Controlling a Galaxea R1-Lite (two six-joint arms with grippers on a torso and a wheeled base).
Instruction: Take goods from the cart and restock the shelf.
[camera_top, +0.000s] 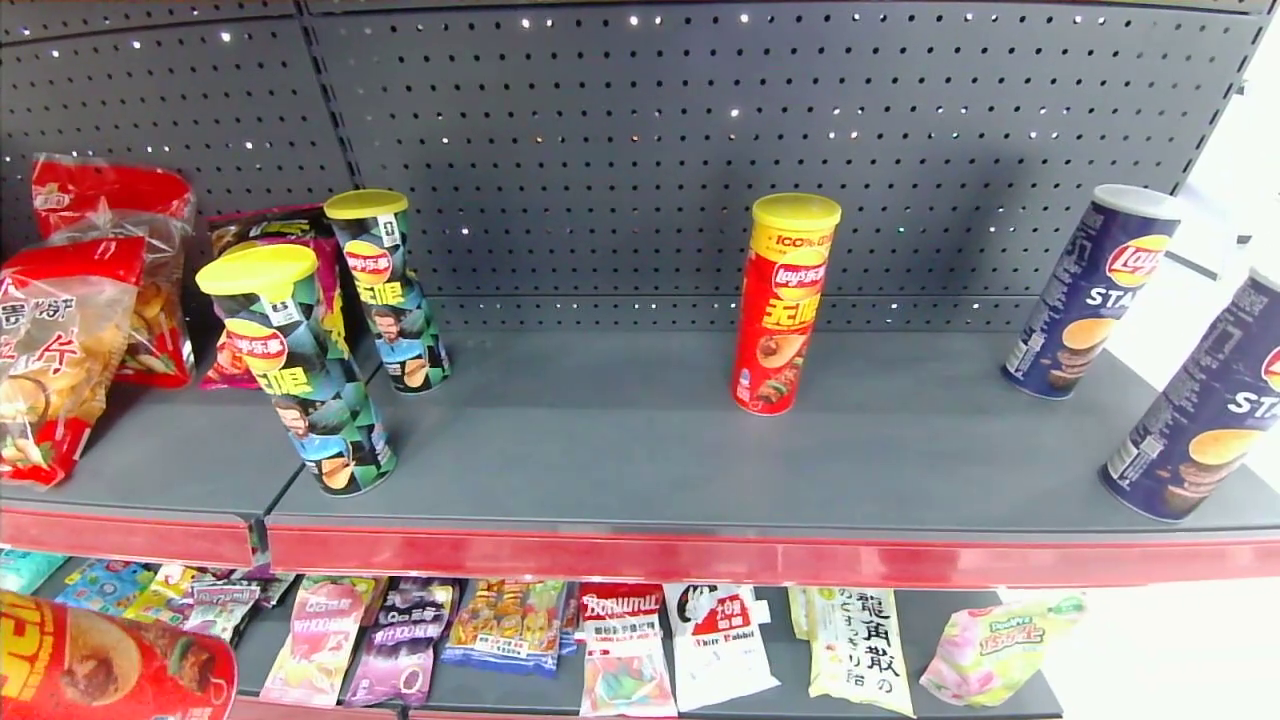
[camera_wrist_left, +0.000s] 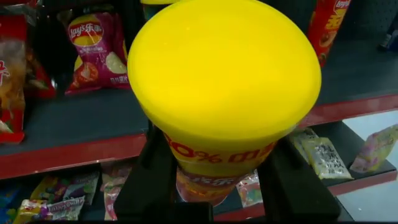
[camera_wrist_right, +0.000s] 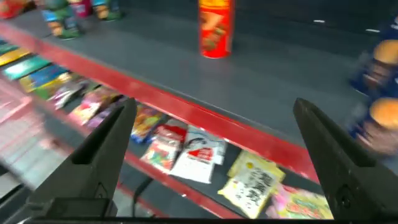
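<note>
A red chip can with a yellow lid (camera_wrist_left: 224, 93) sits between the fingers of my left gripper (camera_wrist_left: 214, 186), which is shut on its body. The same red can (camera_top: 100, 670) lies at the lower left of the head view, below the upper shelf (camera_top: 640, 450). Another red can (camera_top: 785, 305) stands upright on that shelf, right of the middle, and it appears again as the red can (camera_wrist_right: 214, 28) in the right wrist view. My right gripper (camera_wrist_right: 214, 118) is open, nothing between its fingers (camera_wrist_right: 99, 155), in front of the shelf's red front edge (camera_wrist_right: 205, 112).
Two green-black cans (camera_top: 385, 290) (camera_top: 300, 370) stand at the shelf's left, with snack bags (camera_top: 60, 340) beside them. Two blue cans (camera_top: 1095, 290) (camera_top: 1200, 400) stand at the right. Bare shelf board lies on both sides of the red can. Candy bags (camera_top: 620, 640) fill the lower shelf.
</note>
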